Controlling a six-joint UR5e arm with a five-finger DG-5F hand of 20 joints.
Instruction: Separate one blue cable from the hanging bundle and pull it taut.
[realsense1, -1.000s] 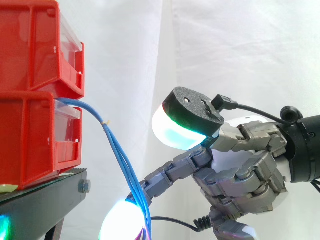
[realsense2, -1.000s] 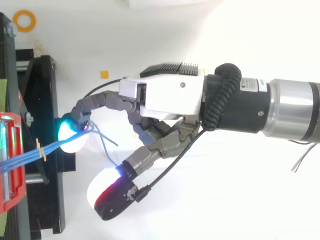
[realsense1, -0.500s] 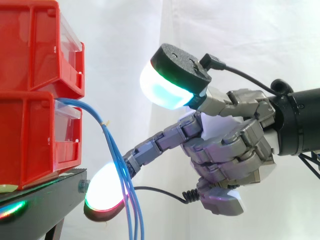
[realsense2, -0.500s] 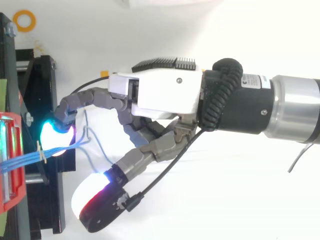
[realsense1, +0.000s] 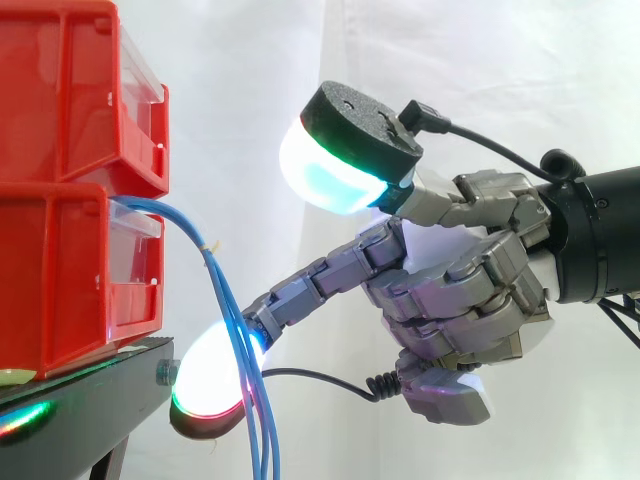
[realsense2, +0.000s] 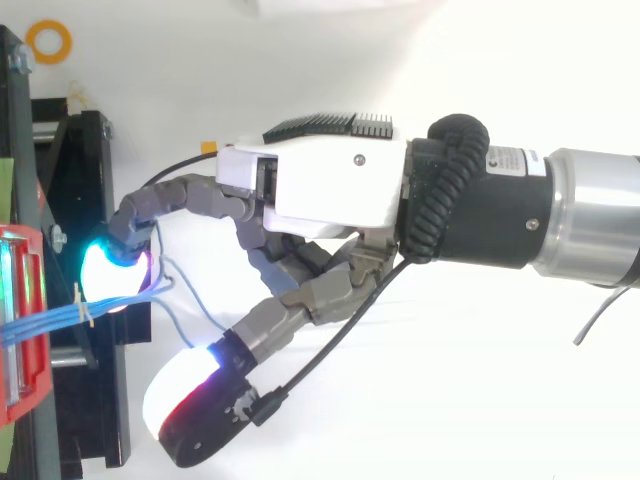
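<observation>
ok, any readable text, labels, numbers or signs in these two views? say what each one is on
None can be read.
White label on the arm's wrist, top view: dark print, too small to read.
Red bins: no print on the faces shown.
Blue cables: no markings visible.
Orange ring on the white surface: plain, no characters.

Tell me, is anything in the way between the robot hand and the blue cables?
Nothing visible is. One fingertip of the hand is right at the blue cables hanging from the lower red bin.
</observation>
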